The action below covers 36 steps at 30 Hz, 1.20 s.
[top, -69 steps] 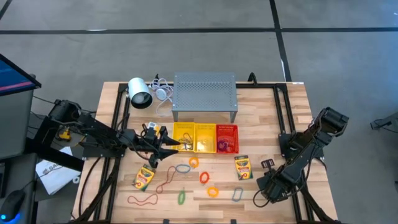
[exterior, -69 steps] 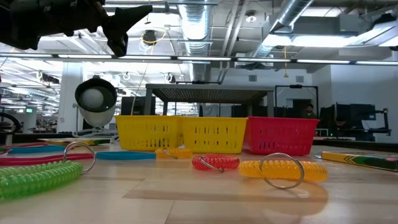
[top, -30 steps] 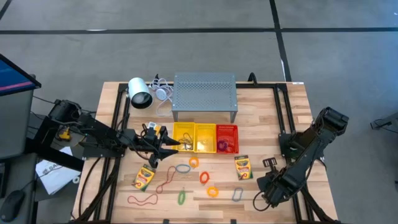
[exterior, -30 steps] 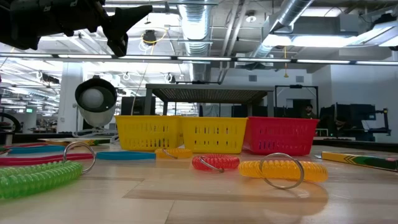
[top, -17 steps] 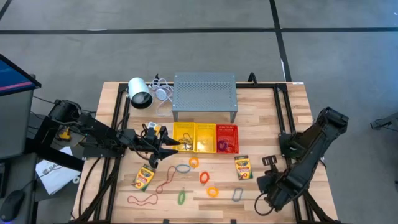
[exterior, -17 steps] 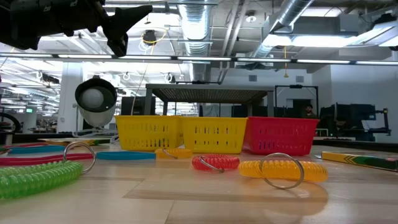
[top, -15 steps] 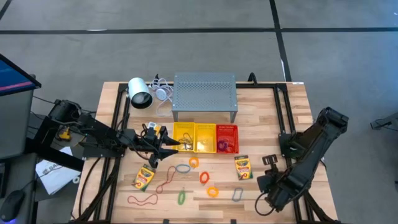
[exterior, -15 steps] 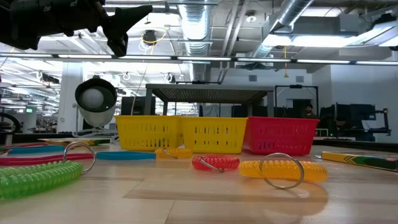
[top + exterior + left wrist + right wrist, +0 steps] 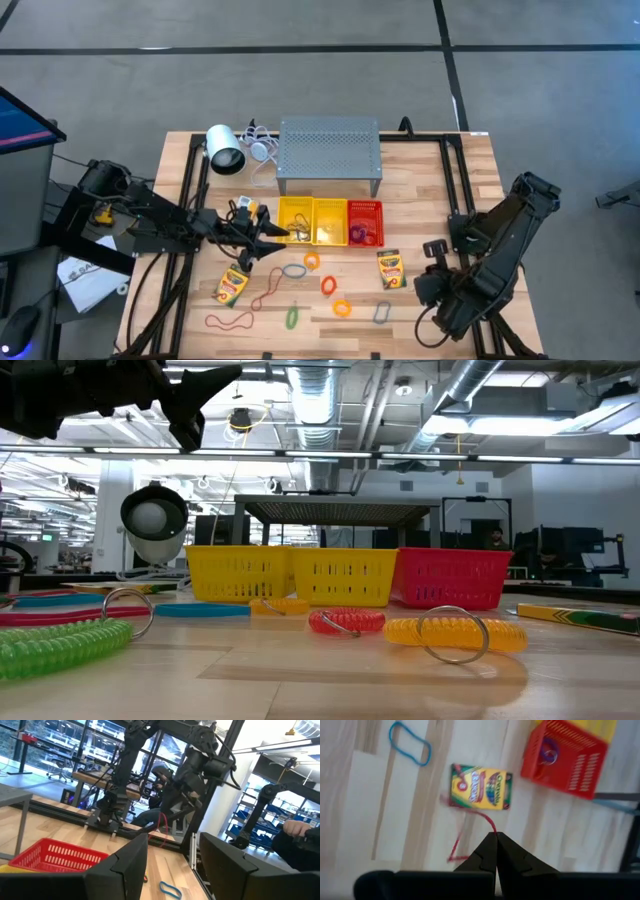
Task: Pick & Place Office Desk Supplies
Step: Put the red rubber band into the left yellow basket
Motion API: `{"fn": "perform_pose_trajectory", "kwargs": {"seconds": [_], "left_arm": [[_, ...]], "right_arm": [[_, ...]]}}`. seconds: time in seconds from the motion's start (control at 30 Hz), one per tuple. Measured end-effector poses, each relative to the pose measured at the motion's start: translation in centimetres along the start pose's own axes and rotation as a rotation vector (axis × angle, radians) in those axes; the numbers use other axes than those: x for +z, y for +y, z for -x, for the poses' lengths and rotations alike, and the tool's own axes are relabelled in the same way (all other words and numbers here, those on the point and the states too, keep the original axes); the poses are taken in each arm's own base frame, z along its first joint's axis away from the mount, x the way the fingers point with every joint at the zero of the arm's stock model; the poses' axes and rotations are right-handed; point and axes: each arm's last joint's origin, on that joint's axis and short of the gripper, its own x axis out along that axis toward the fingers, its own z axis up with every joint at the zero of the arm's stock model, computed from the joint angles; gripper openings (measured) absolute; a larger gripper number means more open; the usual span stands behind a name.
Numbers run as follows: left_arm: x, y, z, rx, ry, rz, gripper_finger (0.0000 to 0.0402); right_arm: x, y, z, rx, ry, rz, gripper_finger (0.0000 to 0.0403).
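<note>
Your wooden table (image 9: pixel 420 175) carries a grey metal stand (image 9: pixel 329 152) at the back, with two yellow baskets (image 9: pixel 312 220) and a red basket (image 9: pixel 365 221) in a row before it. Your left gripper (image 9: pixel 281 230) hangs over the leftmost yellow basket, fingers apart and empty. Your right gripper (image 9: pixel 428 283) sits near the front right, fingers pressed together on a thin red rubber band (image 9: pixel 470 832). One crayon box (image 9: pixel 389 269) lies just beside it, another crayon box (image 9: pixel 232 285) front left, coloured rings (image 9: pixel 329 285) between.

baskets (image 9: pixel 331 221) block centre, bare wood (image 9: pixel 465 170) beside stand (image 9: pixel 329 152)
</note>
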Motion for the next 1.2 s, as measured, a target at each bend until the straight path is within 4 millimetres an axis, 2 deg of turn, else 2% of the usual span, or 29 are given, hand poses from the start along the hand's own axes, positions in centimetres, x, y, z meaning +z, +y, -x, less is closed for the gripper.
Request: {"fn": "perform_pose_trajectory", "kwargs": {"seconds": [0.23,0.37,0.57,0.73,0.97,1.2], "left_arm": [[0.0,-0.2,0.0,-0.006,0.004,0.040,0.0176],[0.3,-0.5,-1.0,0.007,0.043,0.036,0.0176],[1.0,-1.2,-2.9,0.036,0.136,-0.037,0.0176],[1.5,-1.9,-3.8,0.021,0.147,-0.121,0.0176],[0.1,-1.7,-4.7,0.042,0.201,-0.164,0.0176],[-1.4,-1.4,-6.8,0.077,0.245,-0.203,0.0176]], "right_arm": [[1.2,-1.1,0.2,-0.057,-0.081,0.017,0.0000],[2.7,-1.9,-0.4,-0.050,-0.133,0.044,0.0000],[5.0,-4.1,-1.5,-0.052,-0.189,0.071,0.0000],[6.5,-6.5,-2.6,-0.077,-0.213,0.092,0.0000],[8.1,-9.6,-3.7,-0.119,-0.259,0.100,0.0000],[9.4,-11.5,-4.2,-0.100,-0.336,0.103,0.0000]]}}
